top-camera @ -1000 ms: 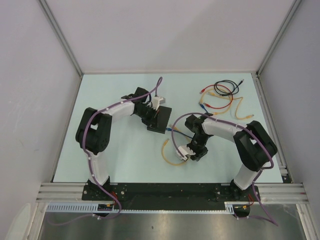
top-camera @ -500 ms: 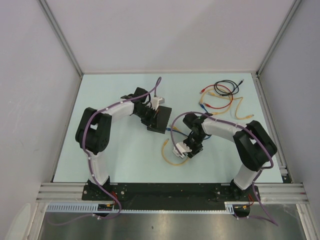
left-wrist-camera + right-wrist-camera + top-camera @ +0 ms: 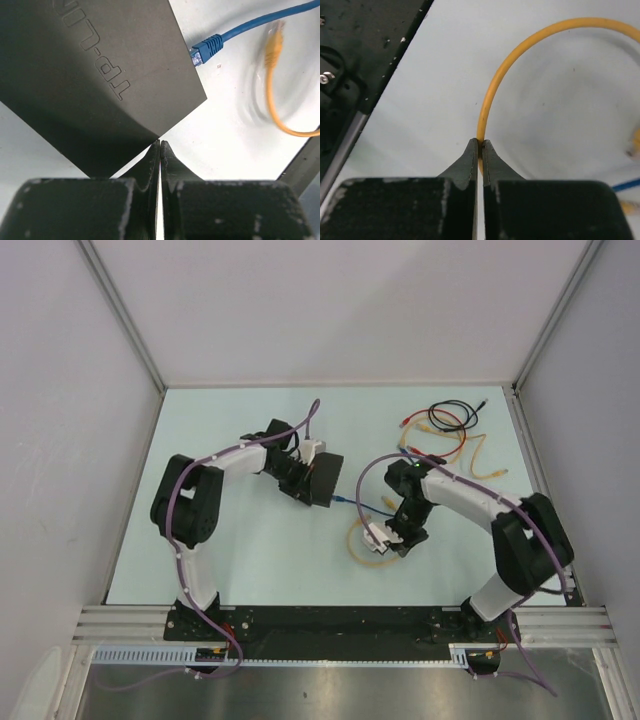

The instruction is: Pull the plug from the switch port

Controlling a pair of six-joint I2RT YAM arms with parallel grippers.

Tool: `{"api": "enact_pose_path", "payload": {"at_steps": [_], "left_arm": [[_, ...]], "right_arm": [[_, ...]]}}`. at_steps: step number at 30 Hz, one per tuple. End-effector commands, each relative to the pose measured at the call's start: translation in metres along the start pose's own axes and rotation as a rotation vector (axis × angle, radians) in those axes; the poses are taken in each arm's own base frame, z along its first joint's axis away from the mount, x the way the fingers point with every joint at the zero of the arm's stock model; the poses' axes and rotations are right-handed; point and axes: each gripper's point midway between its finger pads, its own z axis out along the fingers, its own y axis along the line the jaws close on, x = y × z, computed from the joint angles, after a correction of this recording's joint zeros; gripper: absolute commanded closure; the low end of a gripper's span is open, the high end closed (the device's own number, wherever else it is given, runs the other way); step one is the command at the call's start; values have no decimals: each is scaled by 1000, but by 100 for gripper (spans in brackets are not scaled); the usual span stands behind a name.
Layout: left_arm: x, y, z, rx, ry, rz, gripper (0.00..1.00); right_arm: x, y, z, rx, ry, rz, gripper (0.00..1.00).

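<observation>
Resting flat on the pale bench (image 3: 250,540), the thin matte-black switch (image 3: 100,75) has the left tool (image 3: 160,150), pressed together, at its near corner; a blue plug (image 3: 206,49) meets its edge; well apart from it, the right tool (image 3: 480,145) pinches a glossy round yellow cable (image 3: 487,100).

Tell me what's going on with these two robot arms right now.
The arms are working around a black switch. The left gripper is shut, with its tips at the switch's corner. The right gripper is shut on a yellow cable held nearby above the table. The blue plug sits against the switch's edge, apparently not yet pulled out.
</observation>
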Motion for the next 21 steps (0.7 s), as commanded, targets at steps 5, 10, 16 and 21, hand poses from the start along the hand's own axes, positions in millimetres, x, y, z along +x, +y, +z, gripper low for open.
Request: {"api": "enact_pose_path", "payload": {"at_steps": [5, 10, 16, 21], "left_arm": [[-43, -2, -2, 39, -77, -1, 96], [-46, 1, 3, 44, -81, 12, 96], [-52, 4, 6, 47, -83, 7, 96], [-56, 1, 2, 48, -86, 18, 96]], "right_arm": [[3, 73, -39, -128, 116, 303, 100], [76, 73, -53, -126, 327, 482, 100], [174, 32, -88, 33, 574, 521, 100], [204, -19, -134, 252, 573, 609, 57]]}}
